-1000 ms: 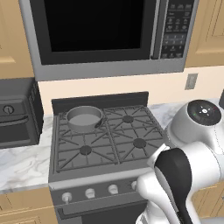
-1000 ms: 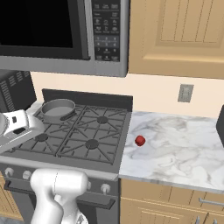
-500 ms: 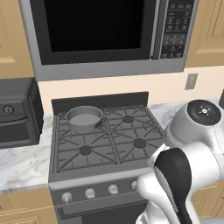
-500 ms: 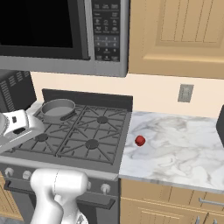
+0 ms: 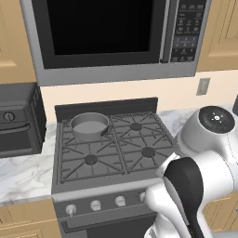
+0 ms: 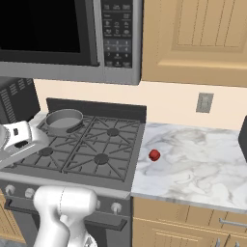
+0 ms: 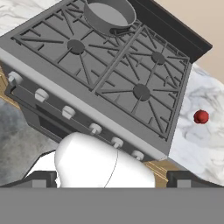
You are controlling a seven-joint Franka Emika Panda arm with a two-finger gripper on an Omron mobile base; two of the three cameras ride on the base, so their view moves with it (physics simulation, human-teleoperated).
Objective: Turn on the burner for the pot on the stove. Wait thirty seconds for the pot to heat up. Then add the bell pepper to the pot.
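Left base view: no legible writing; the round grey metal pot (image 5: 89, 125) sits on the stove's (image 5: 111, 153) rear-left burner, at 10 o'clock. Right base view: the small glossy red bell pepper (image 6: 154, 155) lies on veined marble counter (image 6: 202, 164), at 3 o'clock of the stove. Hand view: pale round knobs (image 7: 68, 112) line the front; gripper (image 7: 112, 178) jaws released, holding nothing.

Bright, even, shadowless rendered light

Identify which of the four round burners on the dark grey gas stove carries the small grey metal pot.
The rear left burner: the grey metal pot sits there, against the stove's raised back panel. The other three grates are bare.
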